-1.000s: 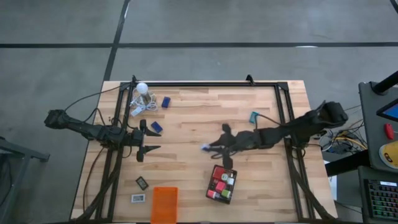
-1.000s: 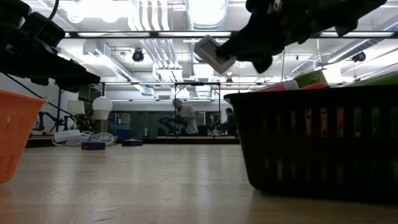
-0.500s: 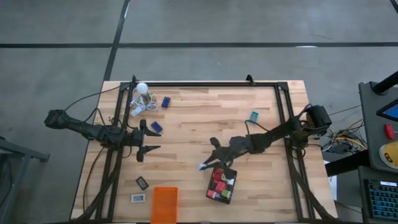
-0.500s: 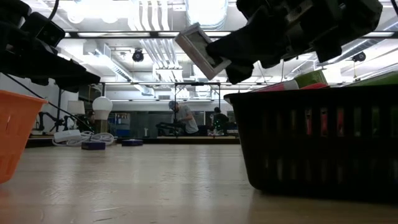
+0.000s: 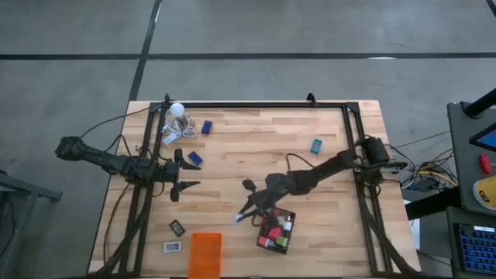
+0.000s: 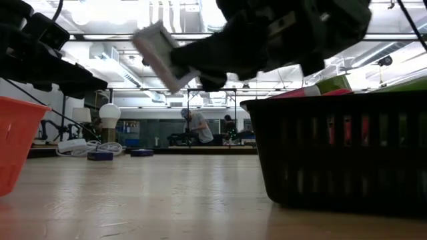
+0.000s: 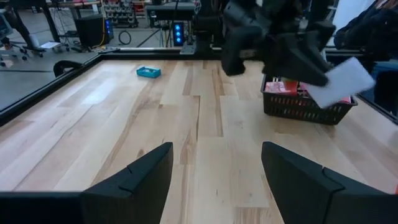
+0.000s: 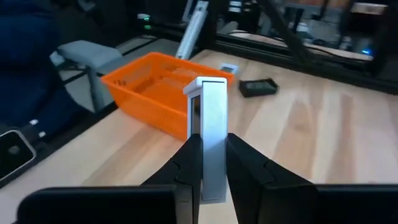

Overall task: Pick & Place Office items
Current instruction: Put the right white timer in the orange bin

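My right gripper (image 5: 246, 211) is shut on a flat white rectangular piece (image 5: 241, 218) and hangs above the table between the black tray (image 5: 288, 242) and the orange tray (image 5: 204, 254). The black tray holds red, pink and green pieces. My left gripper (image 5: 186, 177) stands open at the table's left with nothing between its fingers. Lying flat on the table are two dark blue blocks (image 5: 207, 127) (image 5: 194, 158), a teal box (image 5: 316, 145), a black rectangle (image 5: 177, 228) and a white rectangle (image 5: 172, 246). My right gripper pinches the white piece between its two fingers, one on each broad face, at the end nearest the wrist (image 8: 211, 165). The fingers reach almost level, slanting from the table's right toward its near left. The piece stands edge-on and sticks out past the fingertips (image 6: 157, 57), clear of the table.
A white bulb with a coiled cable (image 5: 177, 124) lies at the far left corner. A dark frame rail (image 5: 256, 105) runs along the table's far edge and sides. Bare wood lies in the middle of the table (image 5: 256, 155).
My right gripper has carried the white piece toward the table's near edge and a little to the left, sinking somewhat and rolling its wrist. It has gone from the table's middle to just left of the black tray. It has stayed shut on the piece.
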